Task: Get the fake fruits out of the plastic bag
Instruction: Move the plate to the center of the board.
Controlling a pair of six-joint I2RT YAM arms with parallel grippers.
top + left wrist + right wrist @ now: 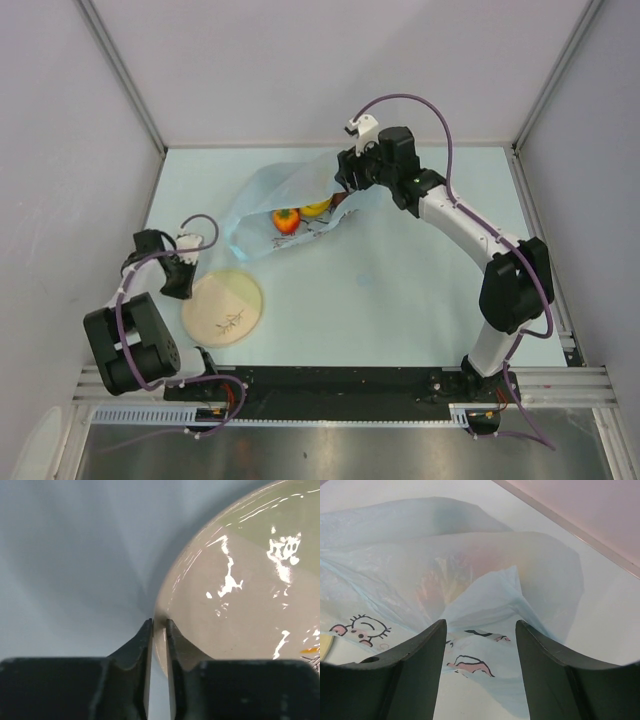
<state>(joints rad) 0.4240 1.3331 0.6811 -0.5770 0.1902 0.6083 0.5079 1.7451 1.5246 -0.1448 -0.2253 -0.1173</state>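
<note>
Bar of black metal (340,380) ran along the near edge of the pale green table (400,290). Just beyond it, on the left, lay a round beige plate (215,300) with a thin twig drawing (232,322). The left gripper (159,625) was closed to a narrow slit, the plate's rim pinched between its fingers.

Further back lay the bag (268,198), crinkled light-blue film with a white patch of pink-and-black cartoon faces (362,627). An orange fruit (286,221) with a green top and a yellow fruit (316,208) showed side by side inside the bag. The right gripper (480,625) stood at the bag's far right end, fingers spread wide with a raised fold of film between them, clamping nothing.

Plain grey panels (330,60) walled the table on three sides, with metal posts (120,70) at the far corners.
</note>
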